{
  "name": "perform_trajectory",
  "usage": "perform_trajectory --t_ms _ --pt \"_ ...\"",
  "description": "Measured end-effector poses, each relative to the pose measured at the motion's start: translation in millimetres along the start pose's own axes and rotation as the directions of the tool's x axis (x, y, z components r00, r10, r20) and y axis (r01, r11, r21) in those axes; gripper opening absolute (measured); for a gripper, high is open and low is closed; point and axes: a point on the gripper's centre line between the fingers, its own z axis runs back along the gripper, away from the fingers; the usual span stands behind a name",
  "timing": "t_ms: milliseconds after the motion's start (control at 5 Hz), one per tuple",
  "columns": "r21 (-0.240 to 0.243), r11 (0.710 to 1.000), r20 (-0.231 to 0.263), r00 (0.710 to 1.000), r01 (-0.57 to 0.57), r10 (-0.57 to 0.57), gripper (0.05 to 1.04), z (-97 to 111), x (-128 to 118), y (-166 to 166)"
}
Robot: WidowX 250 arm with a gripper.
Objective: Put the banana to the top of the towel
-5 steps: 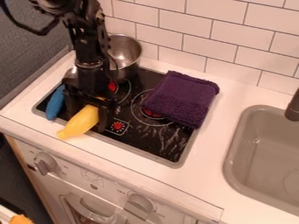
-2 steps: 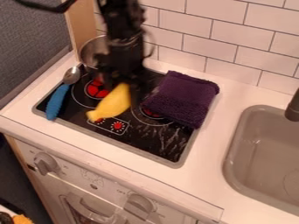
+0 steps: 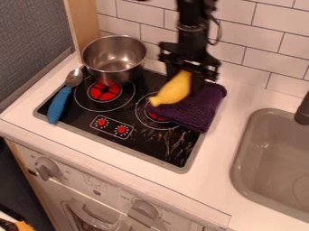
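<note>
Above the left part of the folded purple towel, as the camera looks down, the yellow banana slants in the grasp of the black gripper; its upper end is clamped between the two fingers, which stand apart by the thickness of the fruit, while its lower end points toward the front left; whether it touches the cloth I cannot tell. The arm comes down from the top edge of the view and hangs in front of the white tiled wall; the towel lies across the right rear part of the black cooktop, partly covering a burner marking with a red centre, and reaches past the cooktop's right edge. To the left of the towel, at the rear of the cooktop, stands a metal pot; just in front of it is another ringed burner with a red centre, and nearer the front edge are two red dials in a white outline; along the left side lies a spoon, its blue handle toward the front and its metal bowl toward the pot. A pale counter surrounds the cooktop; well to the right a grey sink is set into it, with a dark faucet at its rear; below the counter's front edge, the white stove front bears two large knobs.
</note>
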Motion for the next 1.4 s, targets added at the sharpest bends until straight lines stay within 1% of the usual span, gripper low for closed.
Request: perform_trajectory --t_ms 200,400,600,800,1000,1200,1400 --pt "0.004 1.0 -0.006 1.0 -0.003 0.003 0.579 -4 8 0" --pt "0.005 1.0 -0.017 1.0 -0.003 0.003 0.66 -5 6 -1" --pt "0.001 1.0 -0.028 1.0 -0.002 0.002 0.946 -4 -2 -1" --pt "-0.005 1.0 0.063 0.998 -0.009 0.01 1.01 30 -1 -1" --pt "-0.003 0.998 0.143 0.988 -0.056 0.056 1.005 64 -11 10" --pt "0.005 0.996 0.158 0.984 -0.09 0.088 1.001 75 -24 21" --pt "0.019 0.995 0.138 0.986 -0.102 0.099 1.001 70 -30 28"
